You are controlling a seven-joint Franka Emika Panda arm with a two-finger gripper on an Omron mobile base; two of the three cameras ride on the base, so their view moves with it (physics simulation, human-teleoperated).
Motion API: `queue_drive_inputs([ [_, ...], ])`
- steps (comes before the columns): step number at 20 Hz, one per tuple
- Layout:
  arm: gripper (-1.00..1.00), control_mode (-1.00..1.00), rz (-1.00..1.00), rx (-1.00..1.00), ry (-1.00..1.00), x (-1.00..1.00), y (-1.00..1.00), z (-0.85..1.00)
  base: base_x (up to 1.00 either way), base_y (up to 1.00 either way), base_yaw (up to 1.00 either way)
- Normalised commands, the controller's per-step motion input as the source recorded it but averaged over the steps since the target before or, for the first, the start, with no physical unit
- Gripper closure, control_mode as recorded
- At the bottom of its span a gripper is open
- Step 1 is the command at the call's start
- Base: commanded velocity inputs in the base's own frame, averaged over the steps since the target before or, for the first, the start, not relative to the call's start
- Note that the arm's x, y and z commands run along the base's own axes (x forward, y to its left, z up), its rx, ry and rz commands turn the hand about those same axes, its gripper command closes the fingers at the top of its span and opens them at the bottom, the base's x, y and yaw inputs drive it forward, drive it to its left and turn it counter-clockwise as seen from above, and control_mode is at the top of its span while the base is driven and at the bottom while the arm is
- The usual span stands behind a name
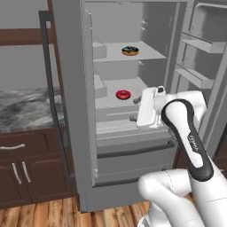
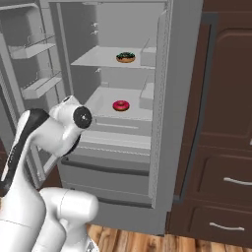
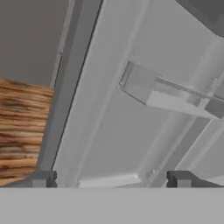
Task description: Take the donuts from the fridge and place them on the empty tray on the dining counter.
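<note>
Jaws spread wide, nothing between them: gripper (image 3: pixel 111 179) with its two dark fingertips (image 3: pixel 43 178) at the lower left and lower right of the hand view, facing pale grey fridge panels and a small door shelf (image 3: pixel 175 96) right of centre, with a strip of wooden floor (image 3: pixel 22 131) at the left edge.

Chocolate-frosted donut (image 1: pixel 130 50) with light sprinkles, upper centre of the left base view, lying on the upper shelf (image 1: pixel 150 54) of the open fridge (image 1: pixel 71 111); same donut upper centre of the right base view. Red-frosted donut (image 1: pixel 123 94) on the shelf below, centre of both base views, just left of the white hand in the left one. Both donuts untouched, well apart from each other, one above the other.

Fridge doors swung open, door bins (image 1: pixel 201 44) at upper right of the left base view. Dark brown cabinets (image 1: pixel 26 168) and marbled worktop (image 1: pixel 22 108) at the left of that view; more brown cabinets (image 2: pixel 221 147) at the right of the right base view.
</note>
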Motion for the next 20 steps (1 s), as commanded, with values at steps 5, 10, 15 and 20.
queue_drive_inputs([
  [5,-1.00,-1.00,-0.53,-0.12,0.52,-0.18,-0.39,0.59,0.00,0.00,0.00],
  [10,-1.00,-1.00,-0.53,-0.08,0.17,-0.69,-0.39,-0.04,0.00,0.00,0.00],
  [15,-1.00,-1.00,-0.57,0.00,0.00,-0.59,-0.52,-0.20,0.00,0.00,0.00],
  [20,-1.00,-1.00,-0.28,0.01,0.00,-0.42,-0.88,-0.12,0.00,0.00,0.00],
])
